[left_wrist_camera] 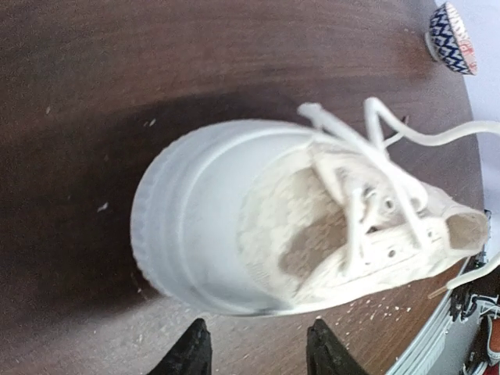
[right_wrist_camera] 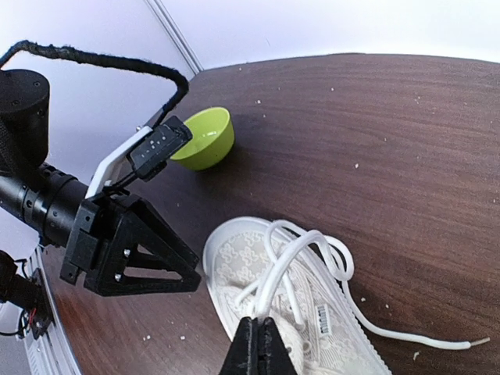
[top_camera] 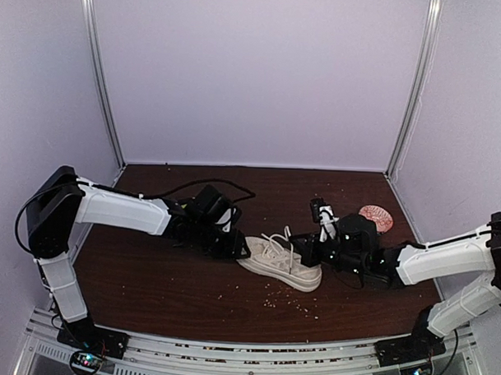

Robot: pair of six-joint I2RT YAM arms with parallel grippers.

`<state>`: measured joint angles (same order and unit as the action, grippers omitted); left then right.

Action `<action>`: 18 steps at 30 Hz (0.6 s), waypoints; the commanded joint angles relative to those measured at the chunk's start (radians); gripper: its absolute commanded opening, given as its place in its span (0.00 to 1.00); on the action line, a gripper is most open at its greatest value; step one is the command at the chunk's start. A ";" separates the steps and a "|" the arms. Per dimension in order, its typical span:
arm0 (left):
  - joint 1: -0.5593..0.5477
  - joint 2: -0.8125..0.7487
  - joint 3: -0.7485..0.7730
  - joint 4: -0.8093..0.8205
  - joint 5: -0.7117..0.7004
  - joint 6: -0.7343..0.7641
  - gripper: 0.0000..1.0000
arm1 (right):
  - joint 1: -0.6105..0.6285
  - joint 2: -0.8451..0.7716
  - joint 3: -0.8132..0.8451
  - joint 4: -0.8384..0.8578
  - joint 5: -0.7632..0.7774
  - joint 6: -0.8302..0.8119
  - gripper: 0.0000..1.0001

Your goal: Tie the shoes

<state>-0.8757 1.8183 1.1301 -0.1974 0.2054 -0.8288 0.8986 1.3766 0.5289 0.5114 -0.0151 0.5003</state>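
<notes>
The off-white shoe (top_camera: 282, 264) lies mid-table with its toe toward the left arm. My right gripper (right_wrist_camera: 258, 322) is shut on a loop of white lace (right_wrist_camera: 276, 274), lifted above the tongue; in the top view it (top_camera: 304, 253) hovers over the shoe's middle. One loose lace end (right_wrist_camera: 437, 341) trails on the wood. My left gripper (left_wrist_camera: 258, 322) is open, its fingertips (left_wrist_camera: 198, 332) just short of the rubber toe cap (left_wrist_camera: 195, 226), with nothing between them. It sits at the toe in the top view (top_camera: 238, 246).
A green bowl (right_wrist_camera: 205, 137) stands behind the left gripper. A patterned bowl (top_camera: 376, 217) sits at the back right, also seen as blue-and-white (left_wrist_camera: 453, 27). Pale crumbs (top_camera: 292, 300) dot the brown table (top_camera: 149, 274). White walls close the back and sides.
</notes>
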 commanded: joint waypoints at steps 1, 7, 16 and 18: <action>0.007 -0.051 -0.046 0.061 -0.021 -0.089 0.47 | -0.011 -0.047 0.013 -0.235 -0.058 -0.044 0.00; 0.009 0.011 -0.078 0.241 0.082 -0.117 0.55 | -0.011 -0.087 0.039 -0.347 -0.113 -0.062 0.00; 0.027 0.154 0.069 0.276 0.112 0.007 0.49 | -0.004 -0.185 -0.019 -0.377 -0.241 0.006 0.00; 0.035 0.178 0.100 0.285 0.130 0.027 0.48 | 0.004 -0.201 -0.040 -0.376 -0.254 0.023 0.00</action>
<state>-0.8570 1.9495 1.1576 0.0097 0.2955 -0.8726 0.8917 1.2163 0.5293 0.1478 -0.2073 0.4801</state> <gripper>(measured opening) 0.483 0.009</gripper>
